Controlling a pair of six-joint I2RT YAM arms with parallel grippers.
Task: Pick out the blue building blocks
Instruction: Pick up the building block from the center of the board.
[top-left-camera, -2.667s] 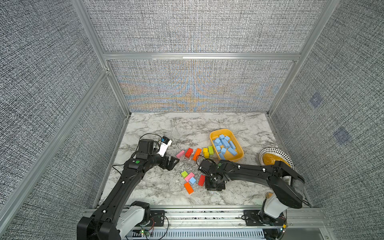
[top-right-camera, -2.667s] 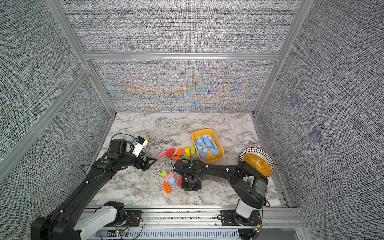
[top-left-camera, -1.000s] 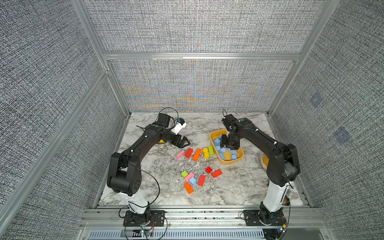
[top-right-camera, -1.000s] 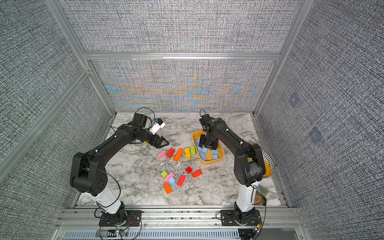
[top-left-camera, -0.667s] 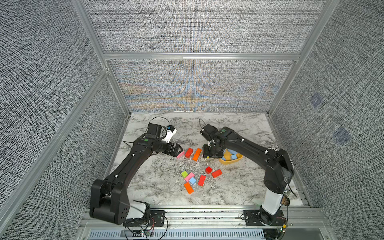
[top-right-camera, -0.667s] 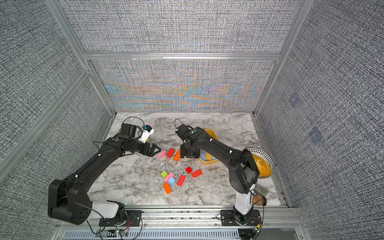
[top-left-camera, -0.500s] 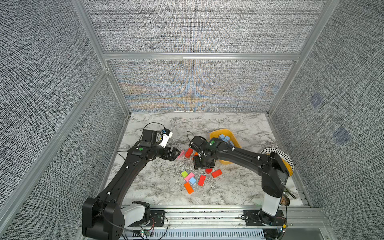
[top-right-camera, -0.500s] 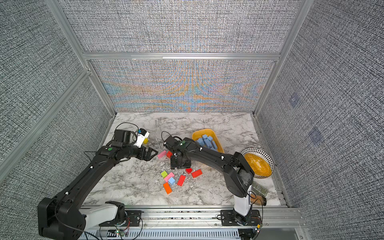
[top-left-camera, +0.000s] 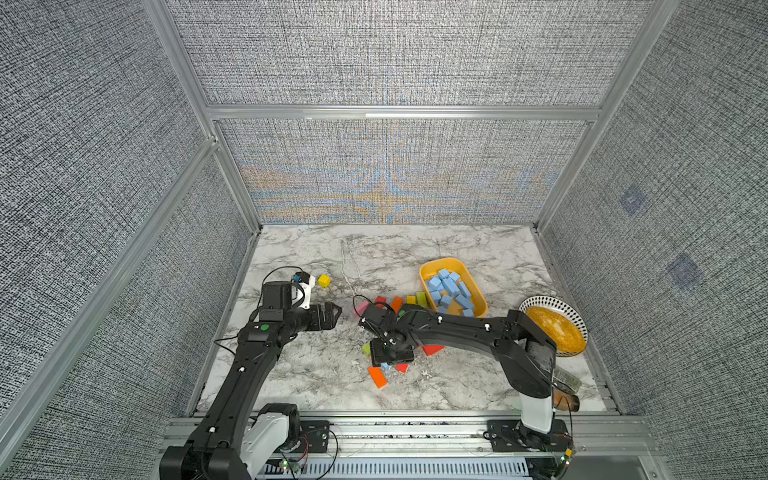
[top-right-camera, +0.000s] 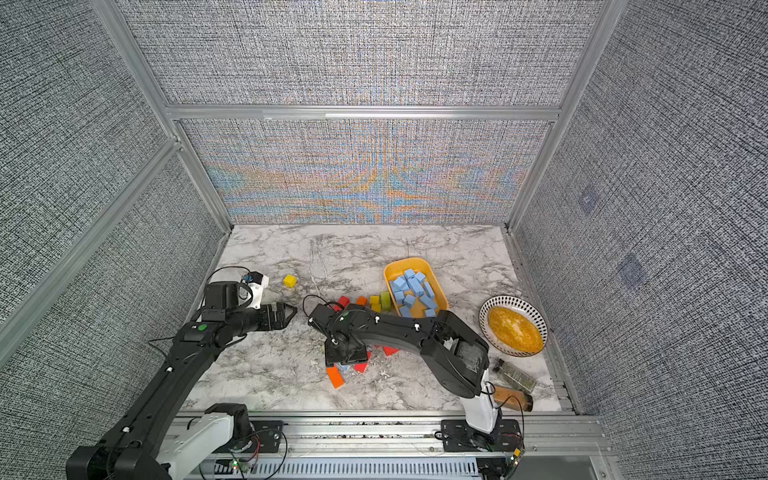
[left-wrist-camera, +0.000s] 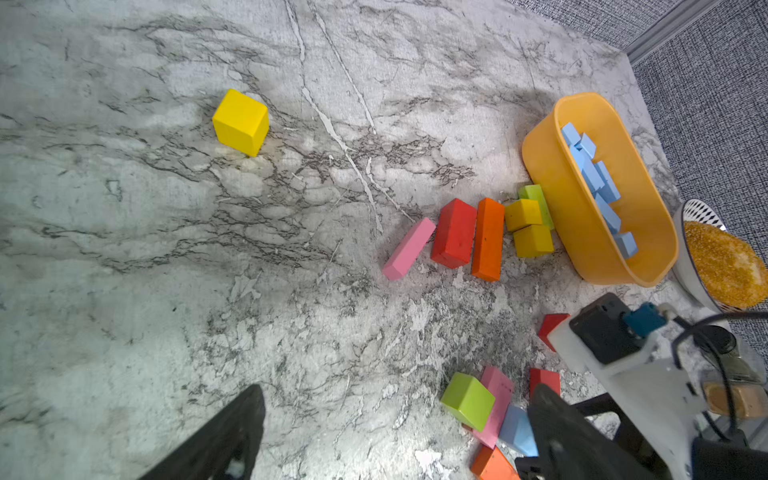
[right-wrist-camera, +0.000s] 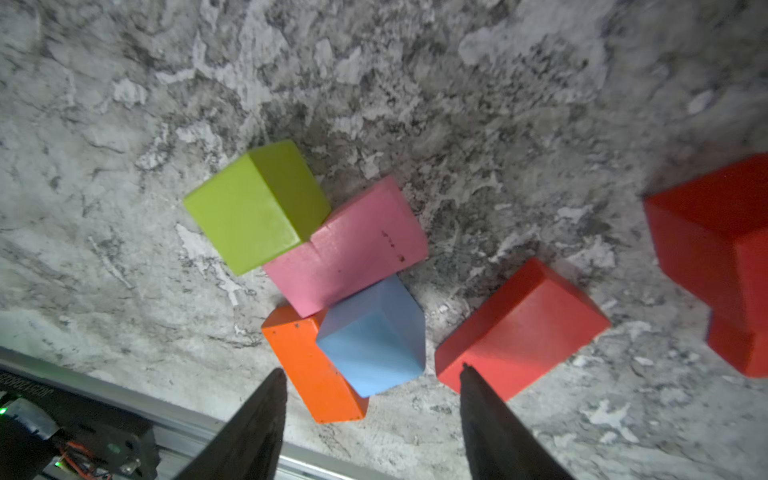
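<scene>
While wide apart and empty, left fingers (left-wrist-camera: 232, 436), right fingers (right-wrist-camera: 486, 415) near a matte, sharp-edged sky-blue block (right-wrist-camera: 374, 336).

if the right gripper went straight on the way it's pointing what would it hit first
Probably the blue block, framed by the open fingers of the right gripper and leaning on the orange brick; depth is unclear.

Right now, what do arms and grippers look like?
Black boxy links on white base segments for the left arm and right arm. A green dot near the left wrist. Each wrist has a white camera mount with a blue plug and looped black cable. Black tapered fingers on the left gripper and right gripper.
</scene>
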